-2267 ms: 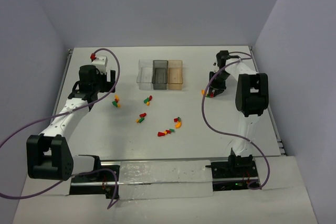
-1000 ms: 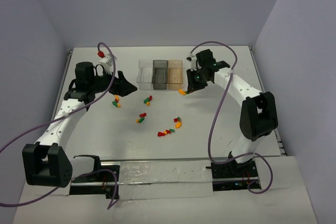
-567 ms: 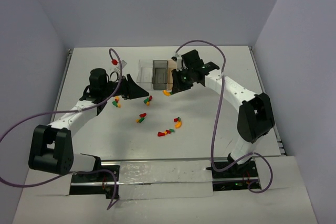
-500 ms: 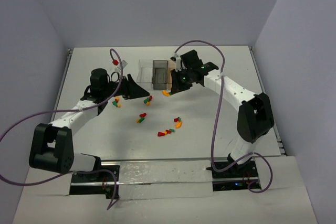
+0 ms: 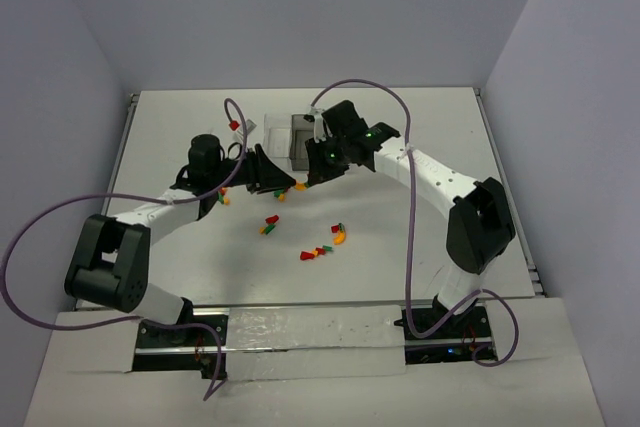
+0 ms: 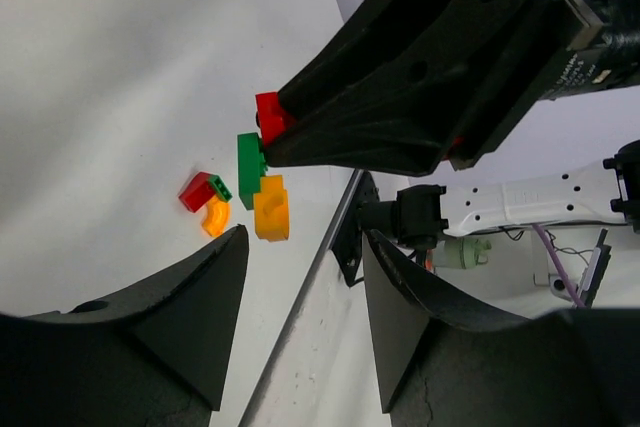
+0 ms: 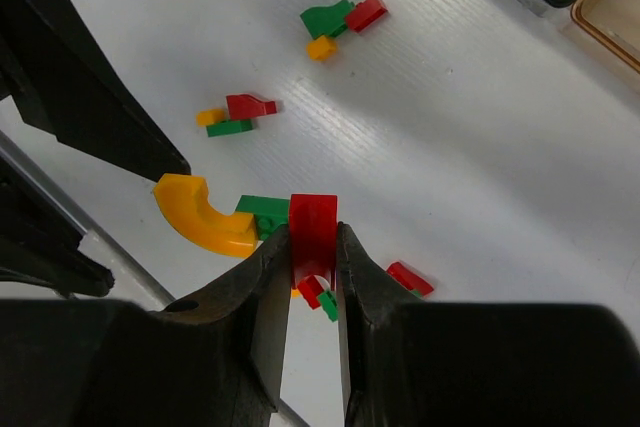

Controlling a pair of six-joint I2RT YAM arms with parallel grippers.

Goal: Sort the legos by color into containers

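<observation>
right fingers [image 7: 262,292], held over the worktop [image 5: 440,117] just near of the containers [image 5: 285,132], pinch a red lego [image 7: 313,225] upright between their tips. left fingers [image 6: 190,327] stand wide apart and hold nothing, close on the left of the right pair. loose legos [image 5: 322,247] in red, green and orange-yellow lie scattered on the worktop nearer the arm bases, among them a curved yellow piece [image 7: 203,215].

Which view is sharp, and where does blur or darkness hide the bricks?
Top external: the light is even and soft, but the legos are too small for detail. Left wrist: its own fingers are dark and blurred in the foreground. Right wrist: the red brick in the right gripper is sharp.
</observation>
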